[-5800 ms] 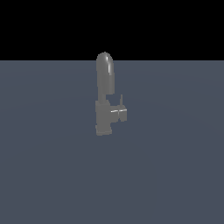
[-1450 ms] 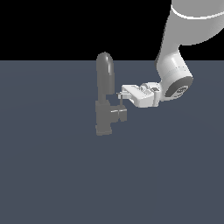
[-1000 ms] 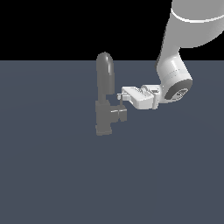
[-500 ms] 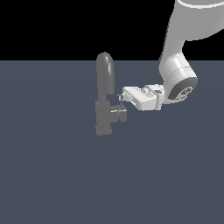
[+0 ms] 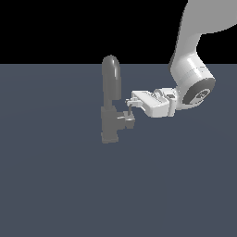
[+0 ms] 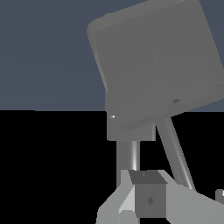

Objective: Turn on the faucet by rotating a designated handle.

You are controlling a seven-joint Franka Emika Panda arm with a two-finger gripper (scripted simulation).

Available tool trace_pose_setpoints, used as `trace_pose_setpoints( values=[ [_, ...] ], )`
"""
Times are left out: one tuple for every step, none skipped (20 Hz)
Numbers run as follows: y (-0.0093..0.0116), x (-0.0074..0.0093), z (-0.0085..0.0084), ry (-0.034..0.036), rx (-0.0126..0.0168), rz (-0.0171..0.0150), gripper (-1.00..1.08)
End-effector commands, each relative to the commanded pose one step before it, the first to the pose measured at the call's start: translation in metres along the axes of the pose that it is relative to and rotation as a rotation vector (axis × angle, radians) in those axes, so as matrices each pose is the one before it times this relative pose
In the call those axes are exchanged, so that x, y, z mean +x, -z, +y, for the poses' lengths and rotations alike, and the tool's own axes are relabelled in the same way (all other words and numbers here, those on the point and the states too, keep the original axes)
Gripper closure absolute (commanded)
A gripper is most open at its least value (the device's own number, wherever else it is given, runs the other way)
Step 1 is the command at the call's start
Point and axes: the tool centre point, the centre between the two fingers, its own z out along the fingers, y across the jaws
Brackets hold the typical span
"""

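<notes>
The dull grey faucet (image 5: pixel 111 97) stands upright in the exterior view, with an arched spout over a boxy lower body. Its handle (image 5: pixel 126 119) is a stubby knob on the side facing the exterior view's right, with a thin lever pin rising from it. My gripper (image 5: pixel 131 104) comes in level from that side. Its fingertips sit close together against the top of the pin, shut with nothing between them. In the wrist view the handle's knob looms large at the upper right, the thin pin (image 6: pixel 175 153) runs beside my fingers (image 6: pixel 148 199), and the gripper (image 6: pixel 133 205) points at it.
A flat dark blue-grey floor (image 5: pixel 55 185) stretches around the faucet. My white forearm (image 5: pixel 192 83) hangs above the floor at the exterior view's right.
The gripper, absent at first, has come in from the exterior view's right and crept down to the handle's pin. The wrist has shifted slightly right. The faucet body has not moved.
</notes>
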Motion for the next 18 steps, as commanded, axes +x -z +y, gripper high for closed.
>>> trace_pose_setpoints(
  values=[
    [0.00001, 0.0021, 0.00372, -0.00138, -0.00033, -0.00081, 1.08],
    [-0.00001, 0.0017, 0.00346, -0.00054, -0.00025, -0.00036, 1.08],
    [-0.00004, 0.00186, 0.00345, -0.00076, -0.00035, -0.00051, 1.08],
    [-0.00001, 0.00173, 0.00354, -0.00054, -0.00025, -0.00036, 1.08],
    [-0.00004, 0.00189, 0.00353, -0.00076, -0.00035, -0.0005, 1.08],
    [0.0, 0.00177, 0.00362, -0.00054, -0.00025, -0.00035, 1.08],
    [-0.00004, 0.00193, 0.00361, -0.00076, -0.00035, -0.0005, 1.08],
    [-0.00003, 0.00195, 0.00366, -0.00077, -0.00035, -0.00049, 1.08],
    [0.0, 0.00182, 0.00374, -0.00054, -0.00025, -0.00035, 1.08],
    [-0.00003, 0.00198, 0.00374, -0.00077, -0.00035, -0.00049, 1.08],
    [-0.00003, 0.002, 0.00378, -0.00077, -0.00035, -0.00048, 1.08],
    [0.00001, 0.00188, 0.00386, -0.00055, -0.00025, -0.00034, 1.08],
    [-0.00002, 0.00205, 0.00386, -0.00078, -0.00035, -0.00047, 1.08],
    [-0.00001, 0.00207, 0.0039, -0.00079, -0.00035, -0.00046, 1.08],
    [-0.00001, 0.0021, 0.00394, -0.00079, -0.00035, -0.00045, 1.08],
    [0.0, 0.0, 0.0, 0.0, 0.0, 0.0, 1.08],
    [0.00004, -0.01491, -0.0137, 0.0322, 0.00011, 0.01003, 1.08],
    [-0.00006, 0.00686, 0.00286, -0.00322, -0.00007, -0.00103, 1.08]
  ],
)
